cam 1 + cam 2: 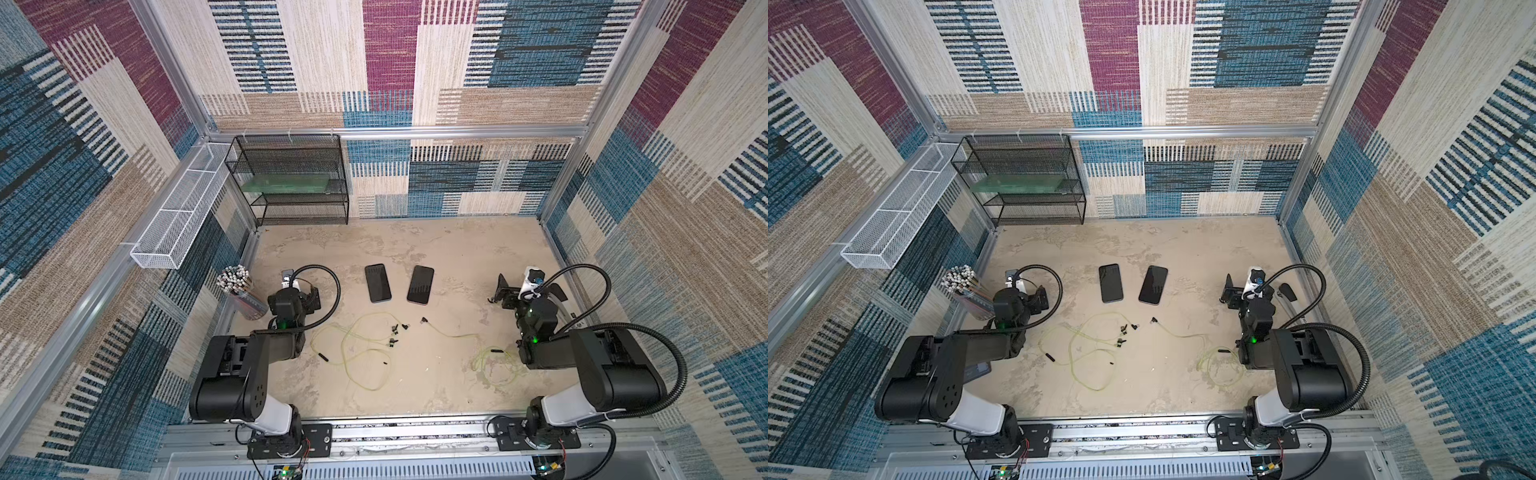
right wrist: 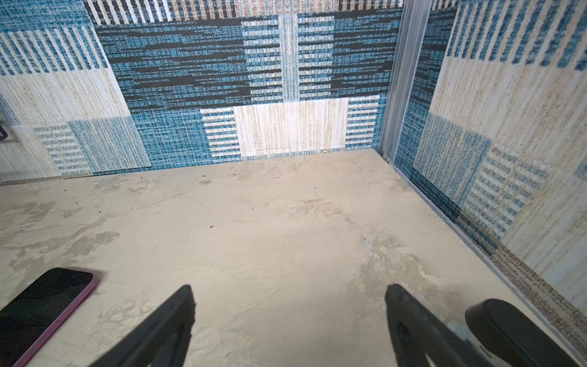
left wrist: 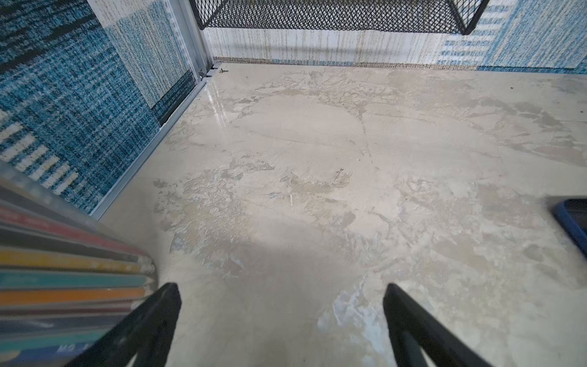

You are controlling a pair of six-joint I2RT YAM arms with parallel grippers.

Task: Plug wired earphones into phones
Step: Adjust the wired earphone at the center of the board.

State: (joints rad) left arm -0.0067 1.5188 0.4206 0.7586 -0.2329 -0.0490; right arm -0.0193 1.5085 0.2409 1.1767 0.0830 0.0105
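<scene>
Both grippers stand wide open and hold nothing. The left gripper [image 3: 281, 290] hovers beside the pencil cup [image 1: 239, 291], and the right gripper [image 2: 289, 290] hovers near the right wall. Both are well apart from the cables.

The left phone [image 1: 377, 283] and right phone [image 1: 420, 284] lie flat, side by side, mid-counter [image 1: 457, 257]. Their long axes run from your arms toward the back wall, and their near ends lean slightly together. You cannot tell which end holds the socket.

The earphones lie between the phones and the arms. The left set [image 1: 393, 330] is in overlapping loops, and the right set [image 1: 496, 351] is coiled just beside the right arm, with its plug [image 1: 424, 320] near the right phone.

- **Tangled cable:** pulling one plug may drag the whole tangle along.
- **Coil by the arm:** it could snag on the right arm.
- **Unbraced phone:** the glossy phone will likely slide when you push the plug in.
- **Pencil cup:** a careless left swing could tip it.
</scene>
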